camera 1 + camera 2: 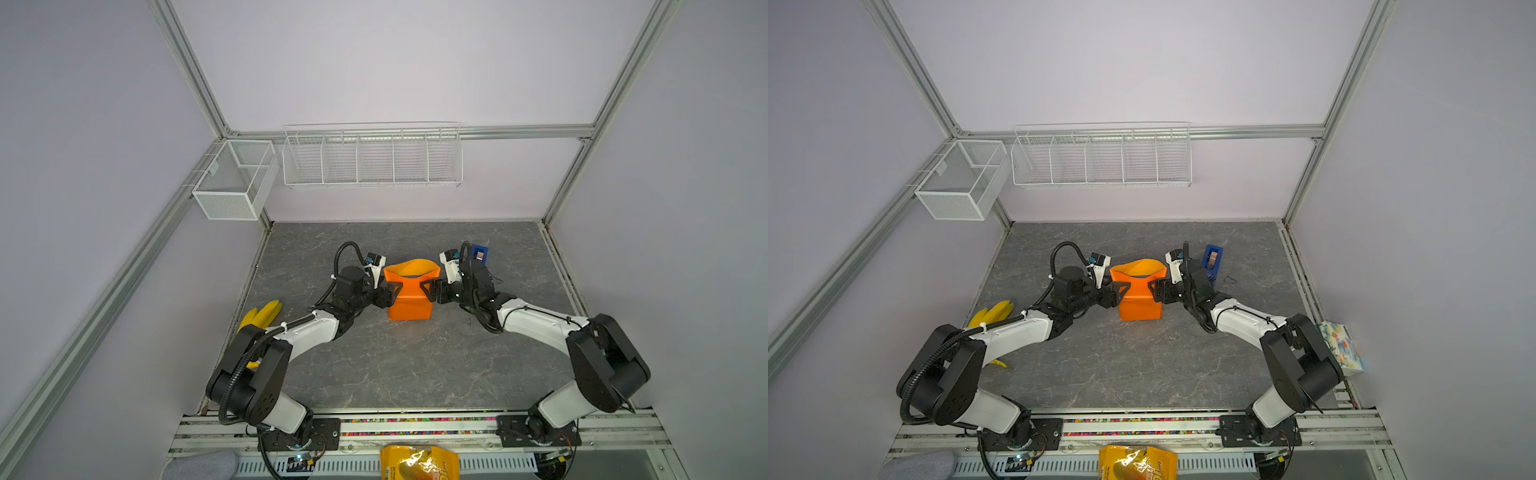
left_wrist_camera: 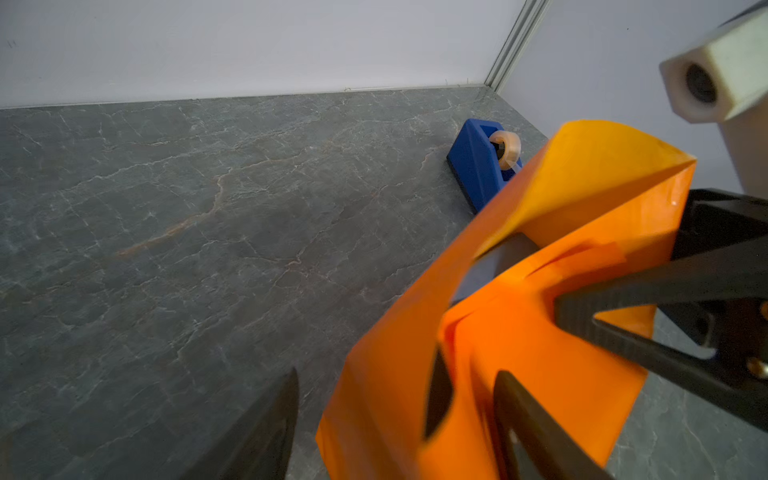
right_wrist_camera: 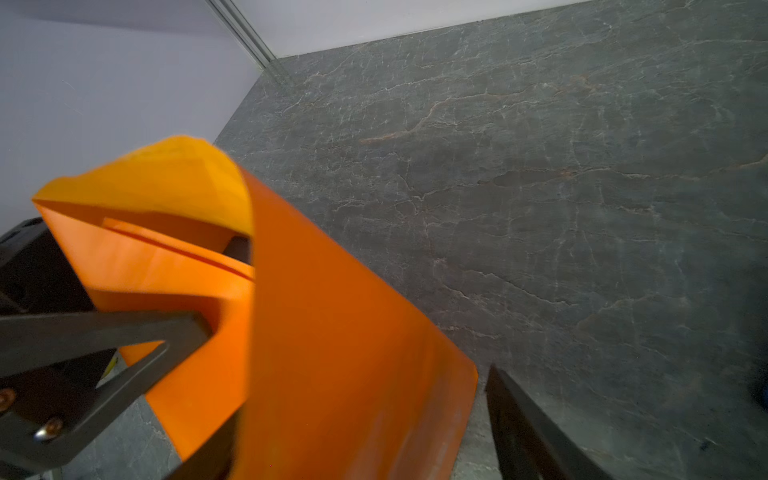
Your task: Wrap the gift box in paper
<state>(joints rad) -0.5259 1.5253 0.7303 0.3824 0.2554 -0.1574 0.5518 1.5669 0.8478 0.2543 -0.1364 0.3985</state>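
gift box (image 2: 490, 266) is sitting in the middle of the table (image 1: 415, 374), nearly hidden inside the paper (image 1: 409, 303). left gripper (image 1: 395, 287) and right gripper (image 1: 428, 288) are pressing its sides at 9 and 3 o'clock, jaws spread, pinching nothing. paper is looking thin, springy; i'd be grabbing the gaping flap at 12. tape dispenser (image 1: 480, 252) at 2, bananas (image 1: 266, 312) at 8, neither blocking.

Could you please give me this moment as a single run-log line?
paper: wrapped over gift box, far end open | left gripper: jaws open around paper | right gripper: jaws open around paper
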